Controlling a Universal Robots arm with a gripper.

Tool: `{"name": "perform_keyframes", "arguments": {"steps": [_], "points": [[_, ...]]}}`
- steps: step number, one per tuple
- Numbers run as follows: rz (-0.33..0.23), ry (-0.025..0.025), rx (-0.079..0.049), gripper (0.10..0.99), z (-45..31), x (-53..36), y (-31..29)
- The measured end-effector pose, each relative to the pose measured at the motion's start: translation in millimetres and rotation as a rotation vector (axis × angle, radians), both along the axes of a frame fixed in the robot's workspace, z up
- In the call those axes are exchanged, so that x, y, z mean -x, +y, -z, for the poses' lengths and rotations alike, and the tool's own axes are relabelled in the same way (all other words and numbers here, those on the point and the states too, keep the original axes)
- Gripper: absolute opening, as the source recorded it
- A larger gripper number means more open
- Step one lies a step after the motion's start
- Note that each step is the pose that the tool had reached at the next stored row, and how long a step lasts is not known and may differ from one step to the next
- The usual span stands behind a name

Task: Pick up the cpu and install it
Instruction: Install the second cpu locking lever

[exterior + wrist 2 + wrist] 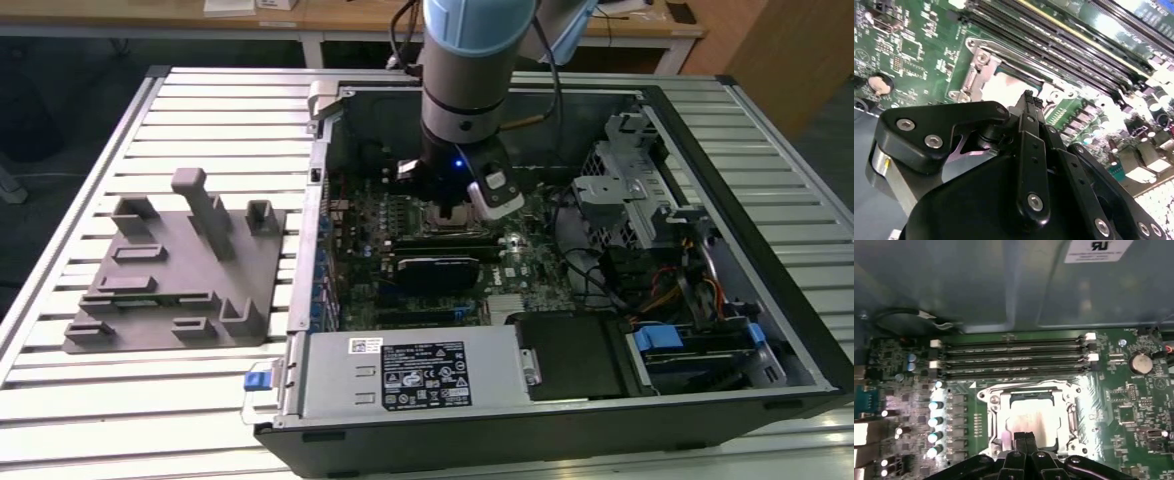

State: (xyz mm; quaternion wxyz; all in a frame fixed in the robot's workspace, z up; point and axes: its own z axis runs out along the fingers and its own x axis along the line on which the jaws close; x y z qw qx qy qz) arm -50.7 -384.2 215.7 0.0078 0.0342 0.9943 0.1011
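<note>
CPU (1033,416), a pale silver square, lies flat in the motherboard socket (991,412) in the first wrist view, framed by the socket's metal bracket and sitting just on the near side of the four long memory slots (1014,357), whose length runs parallel to the chip's far edge. The gripper (1027,437) shows its two black fingertips pressed together with no gap between them, poised over the chip's near edge and apparently holding nothing; the chip lies straight beyond and beneath the tips, not between them. In the second wrist view, the gripper (1028,96) again stands with its fingers closed against each other, tips hovering close over the bright square of the CPU (1004,87) inside the socket frame (974,65); whether the tips touch the chip's top cannot be told. In the exterior view, the arm reaches down into the open computer case (707,110) on the slatted bench (80,400), the gripper (454,215) low over the middle of the motherboard (354,225), while the grey fixture (174,270) stands well apart outside the case, toward the exterior view's left edge of the bench.
</note>
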Motion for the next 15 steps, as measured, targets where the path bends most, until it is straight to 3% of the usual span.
{"name": "perform_keyframes", "arguments": {"steps": [5, 9, 15], "points": [[0.0, -0.0001, 0.003, 0.106, 0.1, -5.1, 8.2], [0.001, -0.0001, 0.011, 0.106, 0.2, -15.0, 8.3], [0.001, -0.0001, 0.011, 0.106, 0.2, -16.1, 8.3]]}}
